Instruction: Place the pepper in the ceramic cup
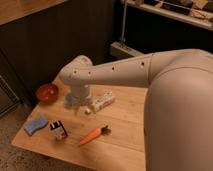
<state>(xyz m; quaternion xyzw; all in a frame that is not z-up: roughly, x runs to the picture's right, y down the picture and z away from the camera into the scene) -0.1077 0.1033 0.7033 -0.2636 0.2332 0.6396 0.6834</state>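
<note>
The orange pepper (92,135) lies flat near the table's front edge, its dark green stem pointing right. A pale-blue ceramic cup (69,100) stands at the back left of the table, mostly hidden behind the arm's wrist. My gripper (81,104) hangs at the end of the white arm, pointing down just right of the cup and well behind the pepper. The wrist housing covers most of it. Nothing appears to be held, as the pepper rests free on the wood.
A red bowl (47,92) sits at the table's far left corner. A blue sponge (35,125) and a small black-and-white packet (58,131) lie at the front left. A white box (103,100) rests right of the gripper. The wooden table (125,125) ends close in front.
</note>
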